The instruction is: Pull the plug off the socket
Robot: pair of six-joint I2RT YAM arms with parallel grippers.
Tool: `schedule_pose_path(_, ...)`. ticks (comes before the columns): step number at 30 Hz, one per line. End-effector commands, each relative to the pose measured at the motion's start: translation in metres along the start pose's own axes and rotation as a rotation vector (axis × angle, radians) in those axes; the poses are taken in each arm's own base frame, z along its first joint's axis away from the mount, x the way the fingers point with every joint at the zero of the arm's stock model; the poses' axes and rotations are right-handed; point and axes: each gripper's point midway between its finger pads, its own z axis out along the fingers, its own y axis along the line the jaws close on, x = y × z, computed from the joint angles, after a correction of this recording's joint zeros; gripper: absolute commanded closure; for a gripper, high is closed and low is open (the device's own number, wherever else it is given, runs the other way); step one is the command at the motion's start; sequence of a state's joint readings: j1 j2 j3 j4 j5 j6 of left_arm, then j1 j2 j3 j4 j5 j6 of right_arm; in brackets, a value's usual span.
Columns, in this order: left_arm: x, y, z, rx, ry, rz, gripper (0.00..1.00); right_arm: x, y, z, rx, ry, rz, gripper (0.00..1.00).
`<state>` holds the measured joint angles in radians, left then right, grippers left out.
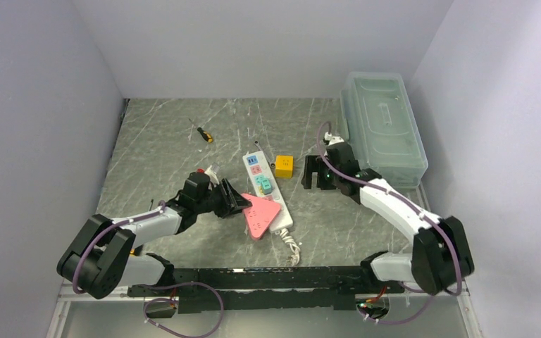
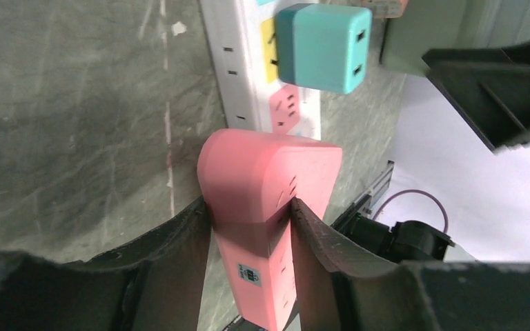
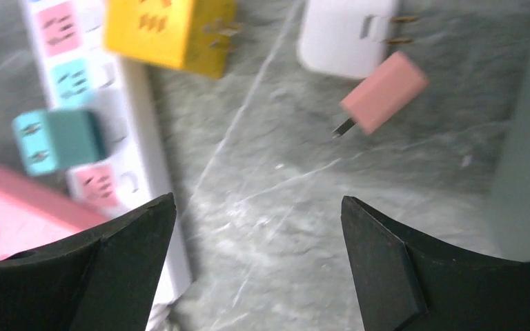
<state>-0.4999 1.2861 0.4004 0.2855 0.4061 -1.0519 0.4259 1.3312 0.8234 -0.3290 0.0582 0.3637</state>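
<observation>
Grey veined tabletop (image 1: 162, 162) between pale walls (image 1: 42, 105) carries everything we see. Much of the socket (image 1: 256, 169) is covered. A pink wedge-shaped plug (image 2: 269, 172) hides its near end, and we cannot tell whether that plug's pins sit in an outlet or whether it only rests on top. The left gripper (image 2: 250, 207) holds this wedge, its fingers (image 2: 179, 234) pressed on both flanks, and the wedge's lower body runs out of the left wrist view at the bottom. A teal cube plug (image 2: 324, 45) stands on the strip just beyond, covering part of a yellow outlet face (image 2: 268, 41); a pink outlet face (image 2: 286, 107) shows between the two plugs.

The right wrist view is blurred. In it the right gripper (image 3: 259, 207) is spread wide with nothing between its fingers, over bare stone beside the strip's right edge. Beyond it we see a yellow cube adapter (image 3: 169, 31), a white plug (image 3: 348, 34) cut by the top edge, and a small pink plug (image 3: 383, 93) too smeared for us to say whether it touches the table.

The socket lies flat near the table's middle, outlet faces up. Its long axis runs far to near, slanting slightly right toward the arm bases, and its white cord (image 1: 292, 246) curls out of the near end.
</observation>
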Motion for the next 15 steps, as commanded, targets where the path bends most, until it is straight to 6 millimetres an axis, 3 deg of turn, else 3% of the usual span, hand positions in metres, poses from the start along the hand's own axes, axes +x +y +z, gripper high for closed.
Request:
schedule_pose_path(1, 0.011, 0.019, -0.002, -0.058, 0.02, 0.012, 0.49, 0.014, 0.049, -0.025, -0.308, -0.009, 0.03, 0.07)
schedule_pose_path(6, 0.015, 0.021, -0.004, -0.048, 0.026, 0.003, 0.4, 0.051, 0.081, -0.047, -0.424, -0.024, -0.061, 0.06)
schedule_pose_path(15, 0.023, 0.021, -0.012, -0.034, 0.033, -0.008, 0.33, 0.104, 0.102, -0.056, -0.341, 0.009, -0.131, 0.1)
